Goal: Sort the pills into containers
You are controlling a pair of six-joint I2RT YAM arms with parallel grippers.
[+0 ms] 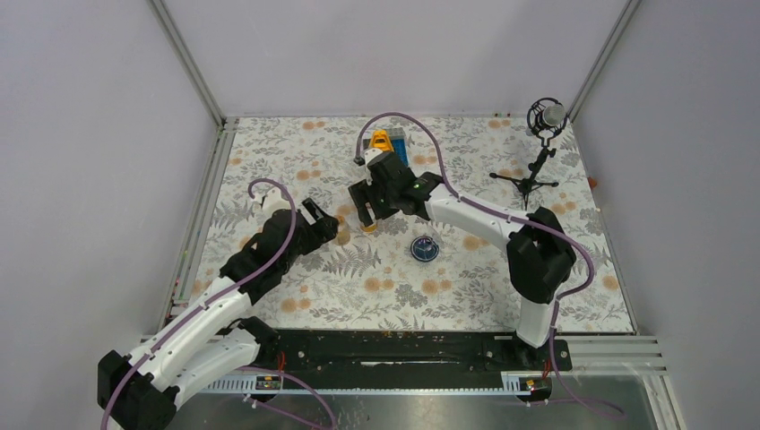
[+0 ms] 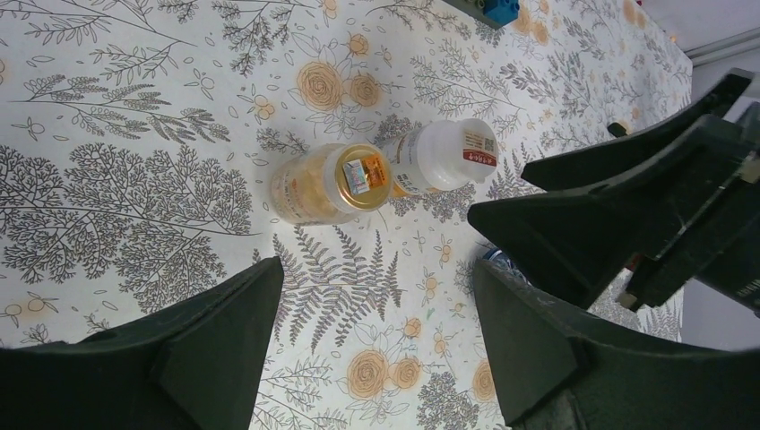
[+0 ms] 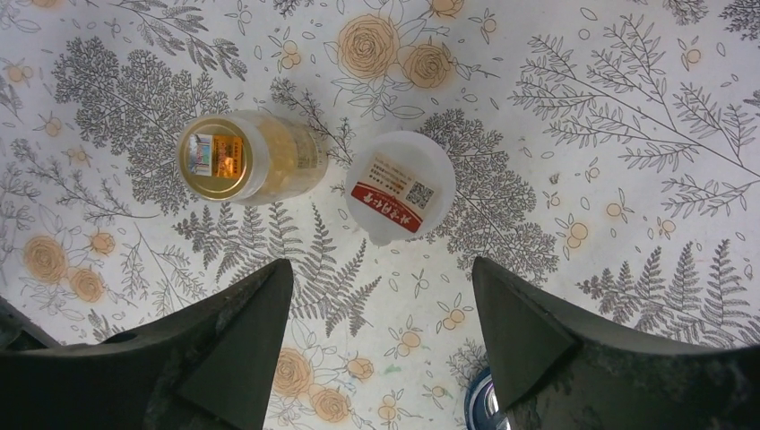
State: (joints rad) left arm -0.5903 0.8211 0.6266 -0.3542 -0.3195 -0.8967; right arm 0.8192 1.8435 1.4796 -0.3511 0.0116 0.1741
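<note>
Hovering over the two bottles, the right gripper (image 3: 376, 278) holds its jaws spread, gripping nothing. The amber bottle (image 3: 237, 161) and the white bottle (image 3: 401, 184) stand side by side just beyond its fingertips. The dish (image 3: 479, 405) lies beside one finger. The left gripper (image 2: 376, 278), also spread, faces both bottles.

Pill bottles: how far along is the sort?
Done: nothing evident. The amber bottle and white bottle stand upright side by side, both apparently capped; no pills can be made out. In hand: nothing; right gripper hovers open above the bottles, left gripper open nearby. Remaining: opening the bottles, sorting pills, using the blue dish.
</note>
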